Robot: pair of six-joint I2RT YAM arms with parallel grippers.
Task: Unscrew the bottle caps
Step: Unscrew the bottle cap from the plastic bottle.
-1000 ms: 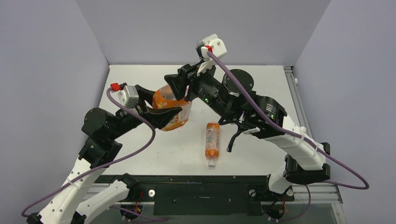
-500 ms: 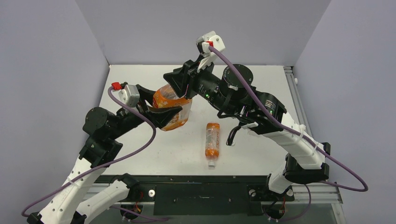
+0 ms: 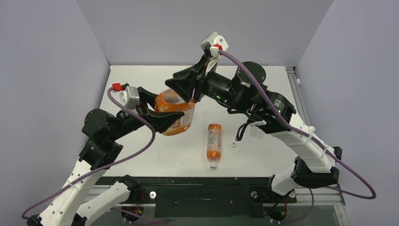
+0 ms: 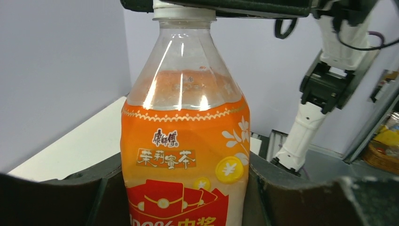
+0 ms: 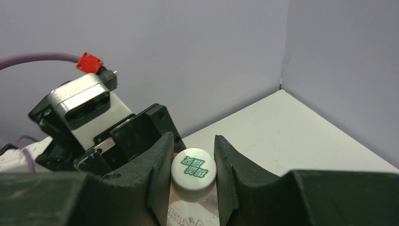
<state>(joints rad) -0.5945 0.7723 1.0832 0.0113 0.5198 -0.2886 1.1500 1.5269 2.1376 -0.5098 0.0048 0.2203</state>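
Right gripper [image 5: 194,162]: I pinch the green-marked white cap [image 5: 193,172] from the side.
Left gripper [image 3: 163,113]: clamped round the wide orange bottle [image 4: 183,141], held upright, left of centre.
Done: one cap, lying loose on the table; this cap sits on its neck.
Left: this cap, and the slim orange bottle [image 3: 214,141] lying capped near centre.

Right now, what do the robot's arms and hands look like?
Both arms are white shells with round black joints. A purple cable with a red plug runs to each hand. The left hand and right hand have black wedge-shaped fingers.
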